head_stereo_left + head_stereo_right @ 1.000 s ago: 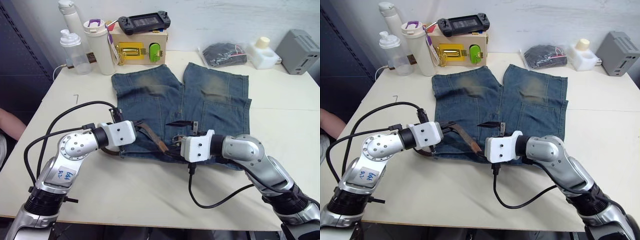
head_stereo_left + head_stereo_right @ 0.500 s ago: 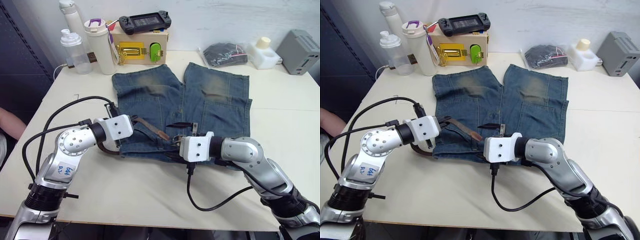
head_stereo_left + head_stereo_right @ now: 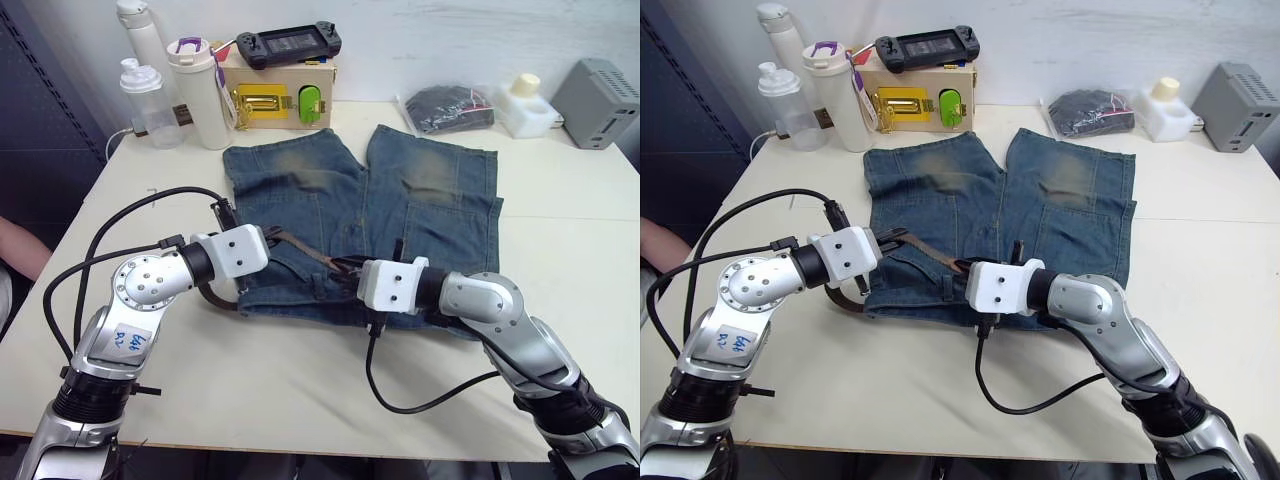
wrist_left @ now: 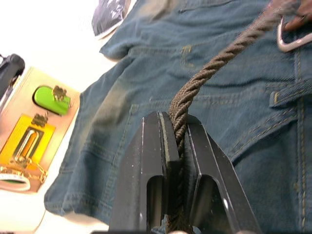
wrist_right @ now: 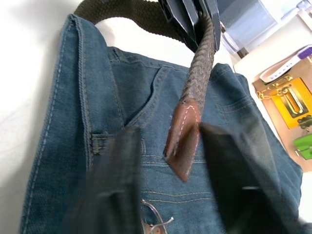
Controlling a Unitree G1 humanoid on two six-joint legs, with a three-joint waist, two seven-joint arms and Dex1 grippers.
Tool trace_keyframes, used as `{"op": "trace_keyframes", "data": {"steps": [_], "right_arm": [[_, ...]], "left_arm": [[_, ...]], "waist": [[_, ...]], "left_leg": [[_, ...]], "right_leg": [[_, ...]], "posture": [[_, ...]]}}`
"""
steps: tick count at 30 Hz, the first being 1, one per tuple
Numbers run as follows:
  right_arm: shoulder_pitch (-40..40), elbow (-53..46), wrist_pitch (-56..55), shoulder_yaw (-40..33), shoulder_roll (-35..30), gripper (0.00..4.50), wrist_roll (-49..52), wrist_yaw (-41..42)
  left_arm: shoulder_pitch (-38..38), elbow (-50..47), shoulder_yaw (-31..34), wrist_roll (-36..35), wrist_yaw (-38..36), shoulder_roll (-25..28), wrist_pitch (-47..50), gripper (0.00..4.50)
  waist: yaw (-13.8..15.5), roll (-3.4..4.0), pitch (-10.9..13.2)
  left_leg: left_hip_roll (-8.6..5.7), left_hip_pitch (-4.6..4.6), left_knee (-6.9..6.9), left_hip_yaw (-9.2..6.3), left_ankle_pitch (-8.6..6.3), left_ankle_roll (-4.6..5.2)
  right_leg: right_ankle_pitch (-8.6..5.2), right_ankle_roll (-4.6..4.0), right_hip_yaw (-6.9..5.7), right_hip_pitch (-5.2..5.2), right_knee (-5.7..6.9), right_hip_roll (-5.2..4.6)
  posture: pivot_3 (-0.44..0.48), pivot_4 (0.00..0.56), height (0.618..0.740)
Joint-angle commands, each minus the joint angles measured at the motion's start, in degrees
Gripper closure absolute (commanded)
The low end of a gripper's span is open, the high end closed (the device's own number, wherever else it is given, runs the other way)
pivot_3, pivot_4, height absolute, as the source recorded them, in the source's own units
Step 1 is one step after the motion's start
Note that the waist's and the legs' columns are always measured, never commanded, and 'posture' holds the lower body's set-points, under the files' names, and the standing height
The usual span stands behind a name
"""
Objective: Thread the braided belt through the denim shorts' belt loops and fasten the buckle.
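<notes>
The denim shorts (image 3: 365,215) lie flat in the middle of the frame, waistband toward the lower edge. Over their left side the left gripper (image 4: 176,146) is clamped tight on the braided belt (image 4: 214,68), which slants toward the centre. The right gripper (image 5: 168,146) is closing its fingers (image 5: 114,180) there, the strap's leather tip (image 5: 183,139) hanging between them, the buckle (image 4: 290,39) close by.
</notes>
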Motion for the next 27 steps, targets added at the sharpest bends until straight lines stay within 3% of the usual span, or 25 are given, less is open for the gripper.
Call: {"op": "trace_keyframes", "data": {"steps": [1,8,9,12,15,16,21,25,27], "right_arm": [[-0.52,-1.10,-0.13,-1.75,0.99,4.47,0.07,-1.15],[-0.68,-0.16,-0.95,-2.22,1.14,4.47,-0.51,-1.76],[-0.78,0.02,-1.29,-2.25,1.02,4.50,-0.68,-1.77],[-0.95,0.58,-2.56,-2.19,0.75,4.50,-1.30,-1.96],[-1.25,2.13,-5.98,-1.93,-0.03,4.50,-3.25,-2.48],[-1.30,2.69,-7.28,-1.98,-0.27,4.50,-3.91,-2.71],[-1.85,6.64,-15.58,-2.83,-1.71,4.50,-7.86,-5.05],[-2.72,9.41,-21.47,-3.40,-1.94,4.50,-10.30,-7.16],[-2.73,11.33,-25.36,-3.17,-2.39,4.50,-12.13,-8.48]], "left_arm": [[-0.01,-2.43,0.86,-0.78,0.01,-0.14,0.04,4.50],[0.72,-2.80,2.29,-3.24,-0.32,-0.83,1.67,4.50],[1.29,-3.33,2.97,-5.47,-1.46,-0.92,2.65,3.61],[3.00,-4.03,4.01,-6.45,-3.20,0.87,7.69,2.40],[4.45,-7.56,9.58,-15.16,-5.07,1.30,16.08,1.39],[4.91,-8.98,11.93,-18.63,-5.70,1.26,18.73,1.39],[8.16,-13.83,28.45,-43.11,-3.54,-0.67,39.08,1.39],[14.15,-17.30,34.55,-79.41,7.58,-1.67,50.77,1.39],[18.49,-16.38,31.00,-95.63,21.37,-5.03,46.83,1.39]], "waist": [[0.00,0.00,0.00],[0.03,0.00,0.00],[0.03,0.00,0.00],[-0.08,0.00,0.00],[-0.07,0.01,0.02],[-0.10,0.02,0.03],[-0.30,-0.01,0.08],[-0.33,-0.03,0.10],[-0.46,-0.03,0.10]], "left_leg": [[0.00,0.00,0.00,0.00,0.00,0.00],[-0.01,0.00,0.00,0.00,0.00,0.00],[0.00,0.00,0.00,0.00,0.00,0.00],[0.00,0.00,0.00,-0.01,0.00,0.00],[0.00,0.00,-0.02,0.00,0.00,-0.01],[0.00,0.00,-0.01,-0.01,0.01,-0.02],[-0.01,0.00,-0.02,-0.03,0.00,-0.04],[0.04,-0.01,-0.02,-0.04,0.01,-0.12],[0.03,-0.01,-0.02,-0.05,0.00,-0.13]], "right_leg": [[0.00,0.00,0.00,0.00,0.00,0.00],[0.00,0.00,0.00,0.00,0.01,0.01],[0.00,0.00,0.00,0.00,0.01,0.01],[0.00,0.00,0.01,-0.02,0.03,0.02],[0.00,0.00,0.01,-0.05,0.06,0.02],[0.00,0.00,0.01,-0.07,0.07,0.04],[0.00,0.00,0.05,-0.34,0.43,0.10],[0.00,0.00,0.07,-0.39,0.55,0.02],[0.00,-0.01,0.12,-0.42,0.60,0.02]], "posture": [[0.000,0.150,0.645],[0.000,0.150,0.645],[0.000,0.150,0.645],[0.000,0.150,0.645],[0.000,0.150,0.645],[0.000,0.150,0.645],[0.000,0.150,0.645],[0.000,0.150,0.645],[0.000,0.150,0.645]]}}
